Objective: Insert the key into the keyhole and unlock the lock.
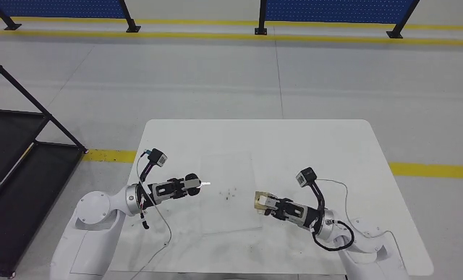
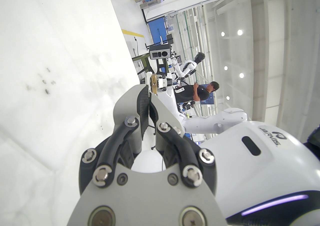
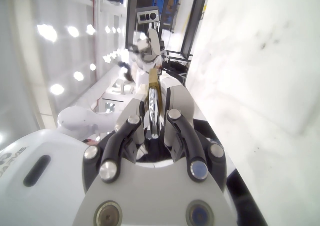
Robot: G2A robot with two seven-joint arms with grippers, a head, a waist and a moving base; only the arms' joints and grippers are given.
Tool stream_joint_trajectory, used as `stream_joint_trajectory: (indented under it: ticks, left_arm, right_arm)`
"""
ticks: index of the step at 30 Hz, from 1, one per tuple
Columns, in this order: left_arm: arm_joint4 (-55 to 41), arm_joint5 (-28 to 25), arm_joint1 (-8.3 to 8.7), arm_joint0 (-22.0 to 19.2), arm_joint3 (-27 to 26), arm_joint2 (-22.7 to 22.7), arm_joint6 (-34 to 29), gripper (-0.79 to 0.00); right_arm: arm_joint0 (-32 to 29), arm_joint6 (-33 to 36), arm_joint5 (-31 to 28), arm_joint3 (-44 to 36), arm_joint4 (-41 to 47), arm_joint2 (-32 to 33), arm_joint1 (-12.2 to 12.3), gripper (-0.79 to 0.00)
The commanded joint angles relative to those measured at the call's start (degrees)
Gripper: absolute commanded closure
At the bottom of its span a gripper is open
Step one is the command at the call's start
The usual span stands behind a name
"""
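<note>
Top cam: high above the arms, facing down at a slant. It is far enough back to take in the whole table (image 1: 311, 142), floor beyond, the left gripper (image 1: 194, 183) clamped on the key (image 1: 205, 184) and the right gripper (image 1: 266, 203). Left wrist cam: close behind its own fingers, looking along them, rolled sideways, w/ the right gripper facing it farther off. Right wrist cam: same setup, the held lock (image 3: 152, 79) right in front, left gripper opposite. All 3 share the dark specks (image 1: 230, 195) mid-table.
</note>
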Motion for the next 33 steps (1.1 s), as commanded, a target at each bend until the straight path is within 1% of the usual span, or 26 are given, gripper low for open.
stream_joint_trajectory:
  ticks: [1,8,33]
  left_arm:
    - [0.00,0.00,0.00,0.00,0.00,0.00,0.00,0.000]
    - [0.00,0.00,0.00,0.00,0.00,0.00,0.00,0.000]
    - [0.00,0.00,0.00,0.00,0.00,0.00,0.00,0.000]
  right_arm:
    - [0.68,-1.17,-0.03,-0.39,-1.00,-0.68,-0.02,0.000]
    - [2.82,-1.72,1.07,-1.53,-3.56,-2.57,0.17,0.000]
    - [2.82,-1.72,1.07,-1.53,-3.56,-2.57,0.17,0.000]
